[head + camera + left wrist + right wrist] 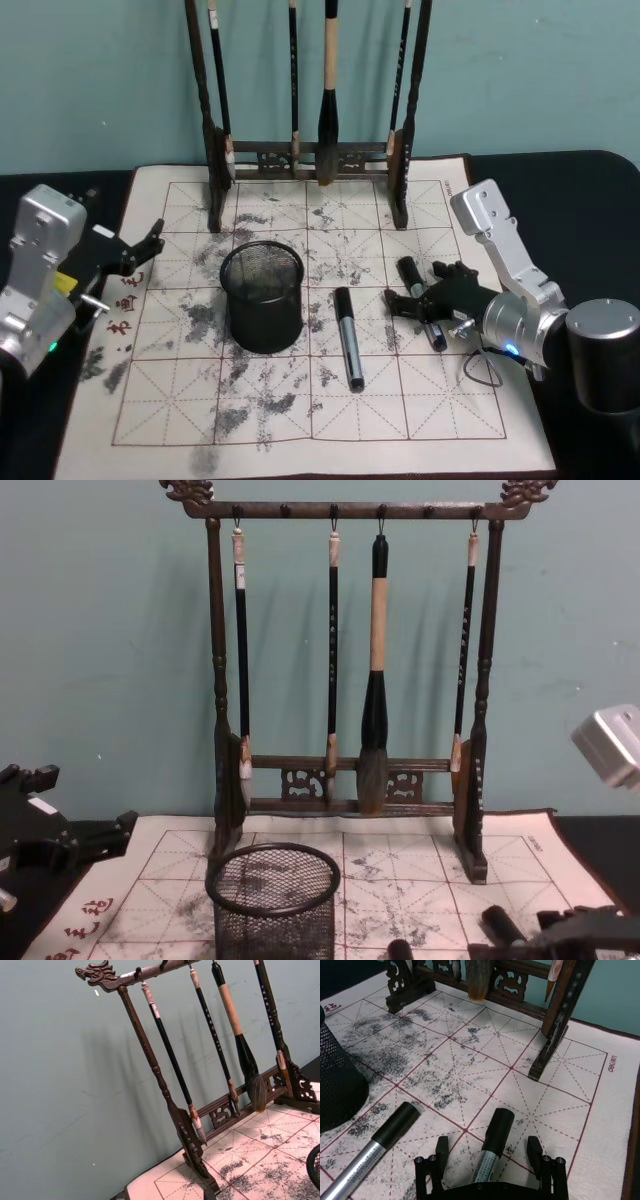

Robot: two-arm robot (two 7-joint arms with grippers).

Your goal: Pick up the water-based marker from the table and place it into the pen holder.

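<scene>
Working with the right claw (488, 1141), spread wide and set low over the marker (498, 1122), one finger on either side of the barrel, gripping nothing yet. Looks like the closing stage of the pick-up. To do it well: lower until the fingertips sit just above the mat (400, 415), keep the barrel centred in the gap, then squeeze across the silvery body rather than the black cap, so as not to roll it aside. Lift straight up before swinging toward the pen holder (262, 320), steering clear of the second marker (348, 338) lying between the two. Found to the robot's right of the holder, flat on the mat that covers the table (590, 180), in front of the right foot of the brush rack (310, 155) and apart from it. Runs roughly front to back, long axis slightly slanted, black cap pointing away toward the rack and a touch to the robot's left, silver end back under the wrist. Will probably need tipping upright over the holder's mouth before release. Leaving the left claw (135, 255) parked at the mat's left edge, state impossible to tell.
</scene>
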